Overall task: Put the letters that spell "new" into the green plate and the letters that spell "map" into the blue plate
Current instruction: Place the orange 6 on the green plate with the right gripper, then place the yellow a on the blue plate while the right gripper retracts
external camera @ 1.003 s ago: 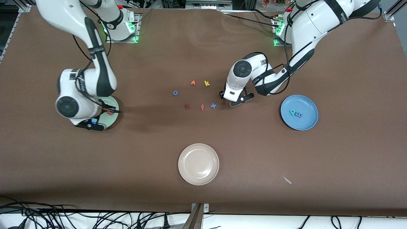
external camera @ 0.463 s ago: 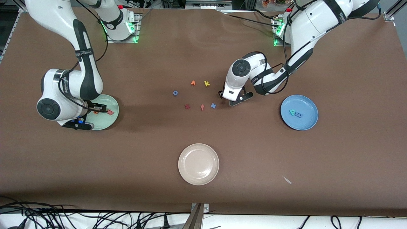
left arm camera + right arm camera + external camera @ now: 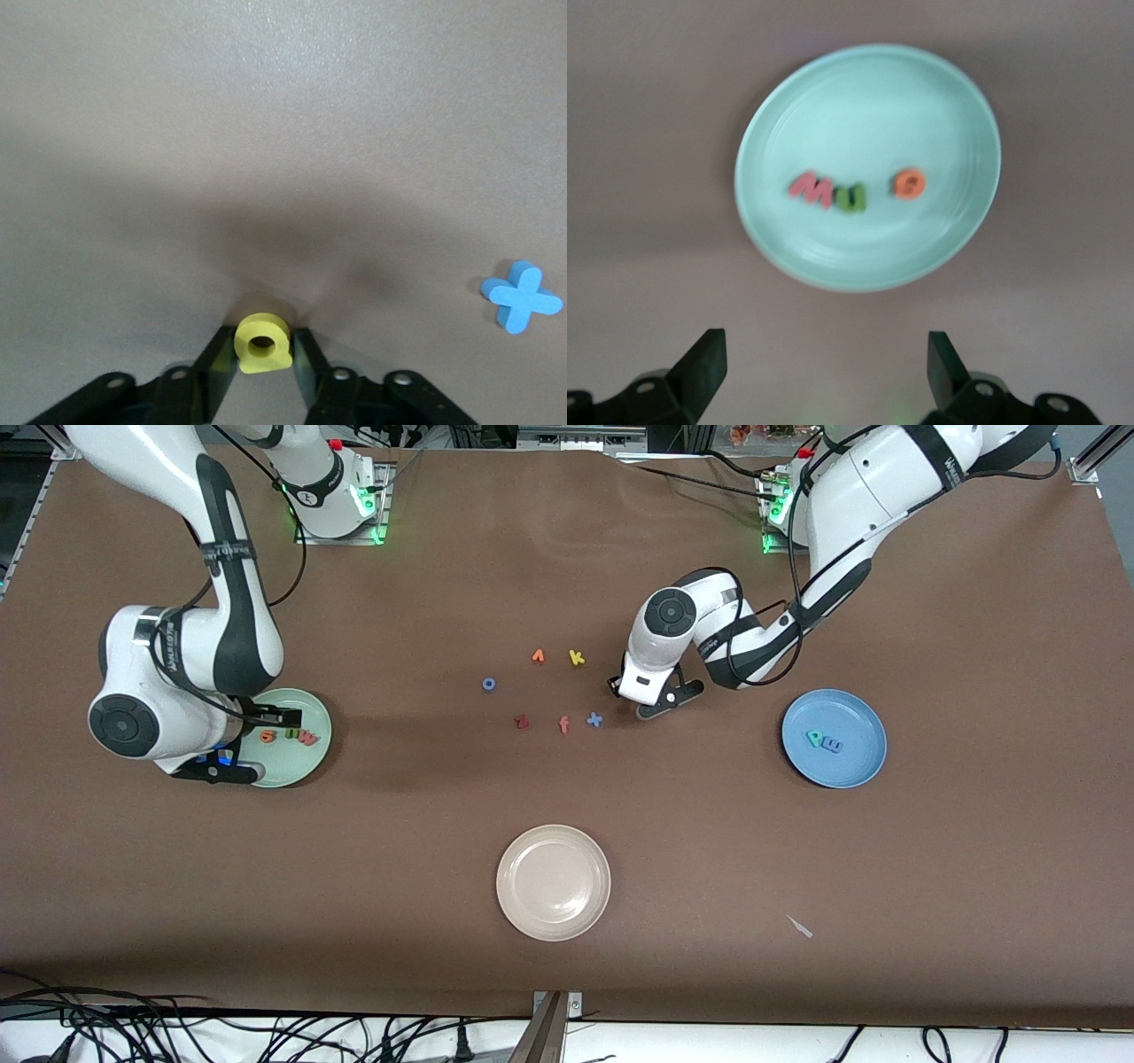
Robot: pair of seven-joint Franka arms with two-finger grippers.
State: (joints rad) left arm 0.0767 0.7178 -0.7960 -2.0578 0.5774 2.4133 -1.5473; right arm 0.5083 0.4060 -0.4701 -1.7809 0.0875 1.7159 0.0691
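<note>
The green plate (image 3: 288, 766) (image 3: 868, 106) holds the orange "e" (image 3: 267, 736) (image 3: 908, 183), green "n" (image 3: 290, 734) (image 3: 850, 197) and pinkish-red "w" (image 3: 307, 737) (image 3: 811, 189) in a row. My right gripper (image 3: 232, 771) (image 3: 824, 350) hangs open and empty over the table beside that plate's rim. The blue plate (image 3: 846, 769) holds the teal "p" (image 3: 812, 738) and blue "m" (image 3: 832, 745). My left gripper (image 3: 654, 704) (image 3: 263, 350) is low at the table beside the loose letters, its fingers pressed against both sides of the yellow "a" (image 3: 262, 343). The front view hides that letter.
Loose letters lie mid-table: blue o (image 3: 488, 684), orange letter (image 3: 538, 656), yellow k (image 3: 577, 658), dark red z (image 3: 522, 722), salmon f (image 3: 564, 724), blue cross (image 3: 594, 720) (image 3: 521, 297). A cream-white plate (image 3: 554, 930) sits nearer the camera, with a white scrap (image 3: 800, 926) toward the left arm's end.
My right gripper opened, dropped the "w" in the green plate and drew back off the plate. My left gripper's fingers closed in on the yellow "a".
</note>
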